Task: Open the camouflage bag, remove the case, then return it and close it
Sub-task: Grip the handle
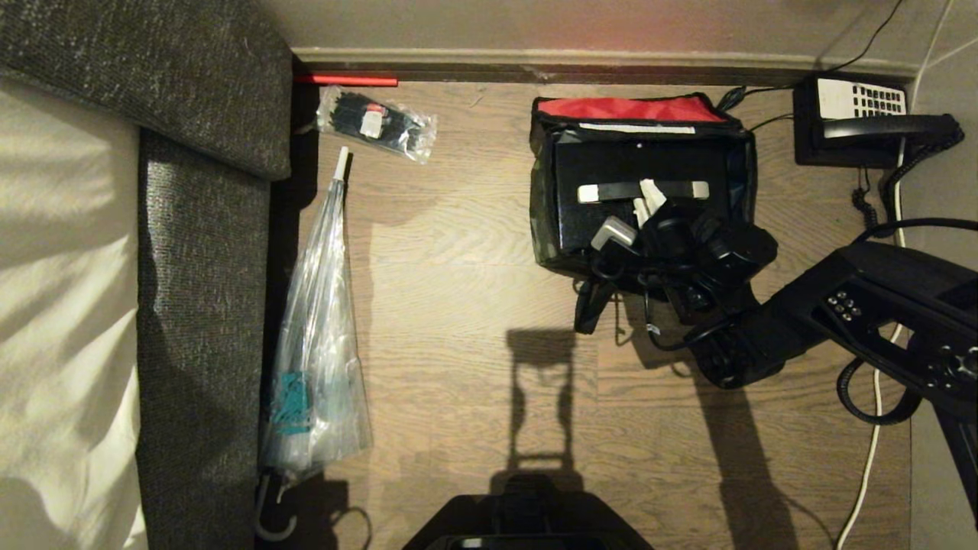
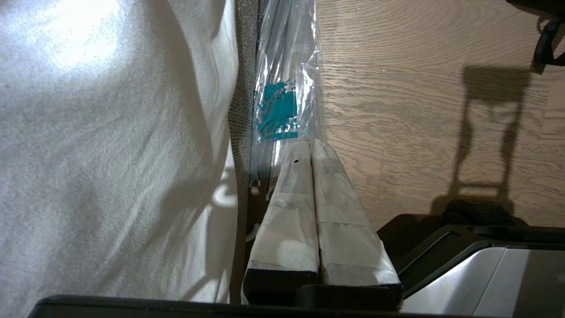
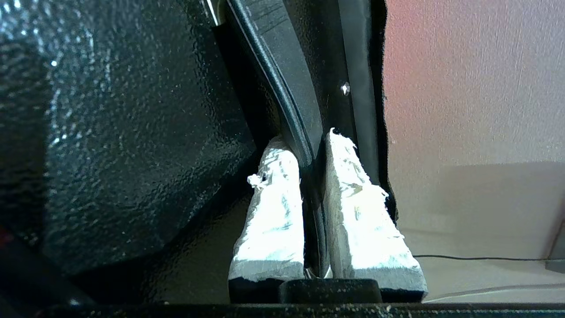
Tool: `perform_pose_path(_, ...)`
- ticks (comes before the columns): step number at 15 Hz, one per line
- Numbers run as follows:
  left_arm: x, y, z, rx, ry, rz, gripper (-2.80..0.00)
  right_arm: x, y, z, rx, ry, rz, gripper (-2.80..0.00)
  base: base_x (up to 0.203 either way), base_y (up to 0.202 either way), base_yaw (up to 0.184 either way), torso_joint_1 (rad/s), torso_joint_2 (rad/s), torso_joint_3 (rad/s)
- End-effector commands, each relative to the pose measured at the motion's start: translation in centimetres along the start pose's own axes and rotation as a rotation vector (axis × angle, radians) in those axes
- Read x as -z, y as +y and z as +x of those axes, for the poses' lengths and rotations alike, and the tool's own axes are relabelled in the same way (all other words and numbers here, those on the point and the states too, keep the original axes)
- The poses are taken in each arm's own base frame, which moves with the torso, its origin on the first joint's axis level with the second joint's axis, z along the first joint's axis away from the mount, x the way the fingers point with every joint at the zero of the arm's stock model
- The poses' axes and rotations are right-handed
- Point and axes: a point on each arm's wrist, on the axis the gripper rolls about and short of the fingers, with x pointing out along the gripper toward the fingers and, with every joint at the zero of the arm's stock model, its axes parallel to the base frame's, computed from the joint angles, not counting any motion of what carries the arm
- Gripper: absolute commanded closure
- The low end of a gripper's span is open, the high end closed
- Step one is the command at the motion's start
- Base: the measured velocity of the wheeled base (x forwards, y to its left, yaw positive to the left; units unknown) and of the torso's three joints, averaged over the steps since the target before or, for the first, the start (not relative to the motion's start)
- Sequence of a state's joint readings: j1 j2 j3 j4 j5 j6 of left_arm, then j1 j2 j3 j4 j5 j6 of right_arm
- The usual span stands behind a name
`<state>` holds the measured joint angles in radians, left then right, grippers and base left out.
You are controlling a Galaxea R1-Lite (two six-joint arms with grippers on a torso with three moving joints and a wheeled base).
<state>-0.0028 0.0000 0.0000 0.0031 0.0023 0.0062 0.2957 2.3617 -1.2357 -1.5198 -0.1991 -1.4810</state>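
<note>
One black case [image 1: 611, 172] fills the open camouflage bag [image 1: 544, 191] on the wood floor [image 1: 458, 305], red lid lining folded back toward the wall. The right gripper [image 1: 646, 202] reaches in from above, its white-taped fingers [image 3: 273, 212] pinched narrowly on the case's handle bar [image 3: 282, 97]. The left gripper [image 2: 312, 152] hangs pressed together beside a bagged umbrella [image 2: 287, 88].

floor [image 1: 458, 252]: wood planks | wall [image 1: 535, 23]: beige | sofa [image 1: 199, 229]: grey | telephone [image 1: 856, 122]: black

Overhead head view; close wrist views
</note>
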Motion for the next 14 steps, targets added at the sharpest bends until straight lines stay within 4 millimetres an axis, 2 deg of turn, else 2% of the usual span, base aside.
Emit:
perform_pose_path(1,0.0,0.0,0.0,0.0,0.0,0.0,0.0,-0.1,-0.9,0.0,0.024,-0.001,-0.023,0.0,0.0,0.0,0.0,0.0,0.0,0.0)
perform_pose_path(7,0.0,0.0,0.0,0.0,0.0,0.0,0.0,-1.1,-4.4,-0.5,0.074,-0.041,-0.08,0.0,0.0,0.0,0.0,0.0,0.0,0.0)
perform_pose_path(14,0.0,0.0,0.0,0.0,0.001,0.0,0.0,-2.7,-7.1,-1.4,0.108,-0.075,-0.069,0.0,0.0,0.0,0.0,0.0,0.0,0.0)
